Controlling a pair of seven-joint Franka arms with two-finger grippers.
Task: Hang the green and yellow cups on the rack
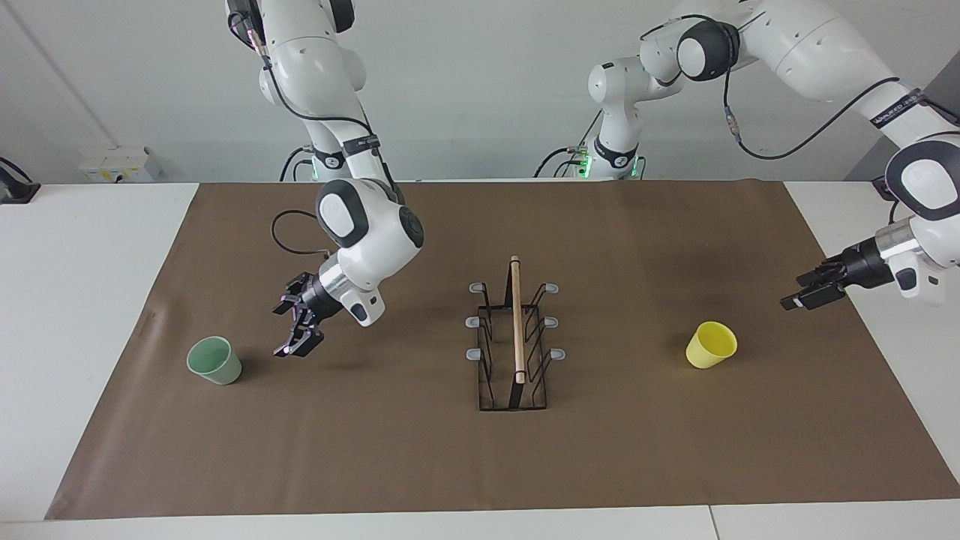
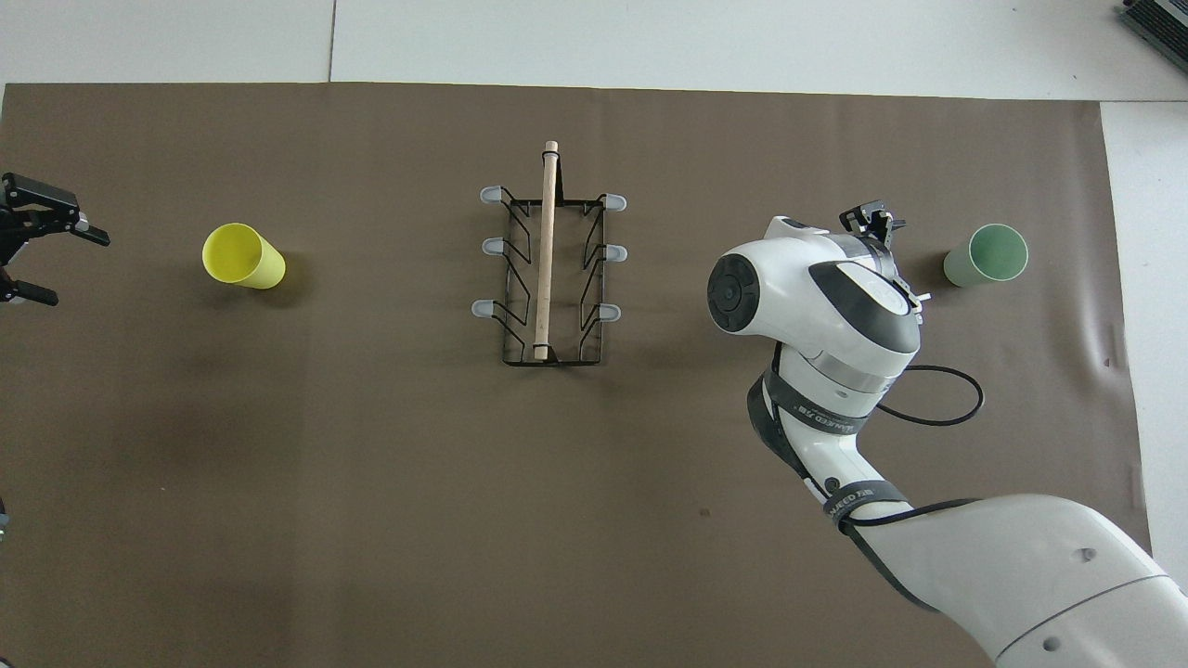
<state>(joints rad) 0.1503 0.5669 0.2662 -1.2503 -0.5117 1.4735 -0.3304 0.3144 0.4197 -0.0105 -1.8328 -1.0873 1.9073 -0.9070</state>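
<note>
The pale green cup [image 1: 215, 360] stands open end up on the brown mat toward the right arm's end of the table; it also shows in the overhead view [image 2: 988, 255]. My right gripper [image 1: 291, 326] is open and empty, low over the mat beside this cup and apart from it, between cup and rack; only its tips show from overhead [image 2: 872, 223]. The yellow cup [image 1: 711, 345] [image 2: 243, 257] stands toward the left arm's end. My left gripper [image 1: 801, 294] [image 2: 74, 269] is open, empty, apart from it. The black wire rack [image 1: 516, 337] [image 2: 548, 269] stands mid-mat, its prongs bare.
The brown mat [image 1: 420, 465] covers most of the white table. The right arm's forearm and a black cable loop [image 2: 937, 399] hang over the mat nearer to the robots than the green cup. A white box [image 1: 120, 163] sits at the table's edge by the wall.
</note>
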